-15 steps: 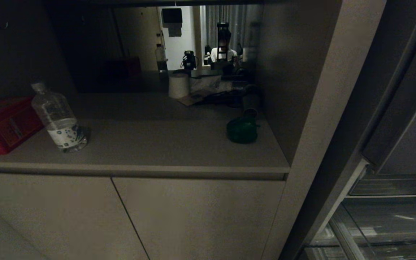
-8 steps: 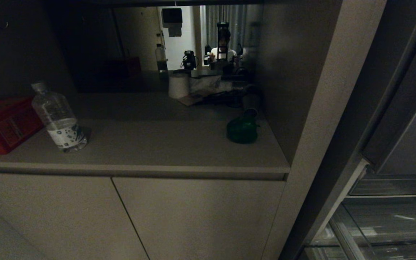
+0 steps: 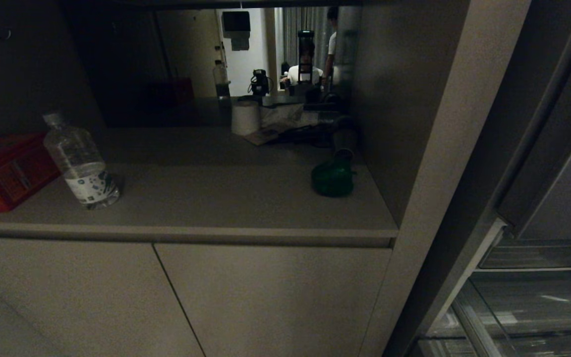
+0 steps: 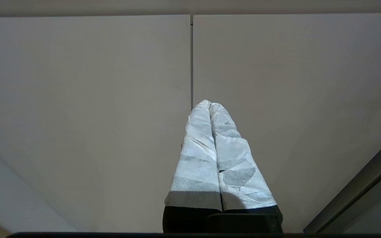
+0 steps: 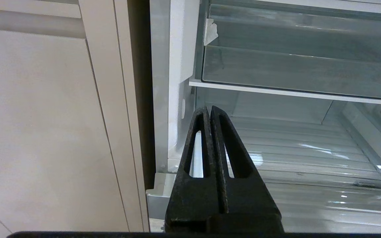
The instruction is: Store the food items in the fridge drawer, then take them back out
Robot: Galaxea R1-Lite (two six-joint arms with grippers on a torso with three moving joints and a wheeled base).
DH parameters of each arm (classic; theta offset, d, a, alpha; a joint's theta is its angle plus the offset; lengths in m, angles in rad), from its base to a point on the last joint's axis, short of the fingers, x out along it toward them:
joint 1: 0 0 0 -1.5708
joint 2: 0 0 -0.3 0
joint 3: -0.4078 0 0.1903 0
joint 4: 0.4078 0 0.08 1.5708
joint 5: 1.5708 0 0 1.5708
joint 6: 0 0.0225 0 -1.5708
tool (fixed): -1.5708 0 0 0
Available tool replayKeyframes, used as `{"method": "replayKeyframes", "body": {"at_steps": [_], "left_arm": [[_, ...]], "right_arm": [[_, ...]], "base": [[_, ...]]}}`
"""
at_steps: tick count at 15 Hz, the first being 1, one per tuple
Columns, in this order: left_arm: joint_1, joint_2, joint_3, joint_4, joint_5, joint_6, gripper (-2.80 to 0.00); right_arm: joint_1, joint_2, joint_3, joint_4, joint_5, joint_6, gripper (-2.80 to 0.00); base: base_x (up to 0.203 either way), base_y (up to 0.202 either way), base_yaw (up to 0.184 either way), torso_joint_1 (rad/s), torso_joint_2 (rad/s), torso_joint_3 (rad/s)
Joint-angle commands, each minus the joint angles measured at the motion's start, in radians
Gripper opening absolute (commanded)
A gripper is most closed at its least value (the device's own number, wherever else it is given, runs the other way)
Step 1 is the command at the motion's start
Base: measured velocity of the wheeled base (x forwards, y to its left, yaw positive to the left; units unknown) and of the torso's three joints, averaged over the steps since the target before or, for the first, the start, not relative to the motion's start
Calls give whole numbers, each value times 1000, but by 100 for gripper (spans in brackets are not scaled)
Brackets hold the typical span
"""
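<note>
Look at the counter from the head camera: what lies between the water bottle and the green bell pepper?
Nothing: in the head view only bare counter runs from the water bottle to the green bell pepper.

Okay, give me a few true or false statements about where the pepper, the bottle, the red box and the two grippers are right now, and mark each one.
1. The pepper sits on the counter, near its right end. True.
2. The bottle lies on its side. False: it stands upright on the counter.
3. The right gripper holds the pepper. False: its fingers are shut on nothing, in front of the open fridge.
4. The left gripper is shut and faces the cabinet doors. True.
5. The red box is right of the bottle. False: it is left of the bottle, at the counter's left end.
</note>
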Motion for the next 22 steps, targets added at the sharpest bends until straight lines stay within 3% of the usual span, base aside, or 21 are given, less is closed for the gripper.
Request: {"method": "replayKeyframes", "body": {"at_steps": [1, 17, 22], "left_arm": [[1, 1, 0, 0, 0, 0, -280], [1, 1, 0, 0, 0, 0, -280], [1, 1, 0, 0, 0, 0, -280]], "right_arm": [[0, 2, 31, -1, 0, 1, -280], [0, 2, 31, 1, 0, 6, -280], [0, 2, 29, -1, 0, 16, -280]], "base": [[0, 0, 0, 0, 0, 0], [0, 0, 0, 0, 0, 0], [1, 8, -147, 2, 4, 2]]}}
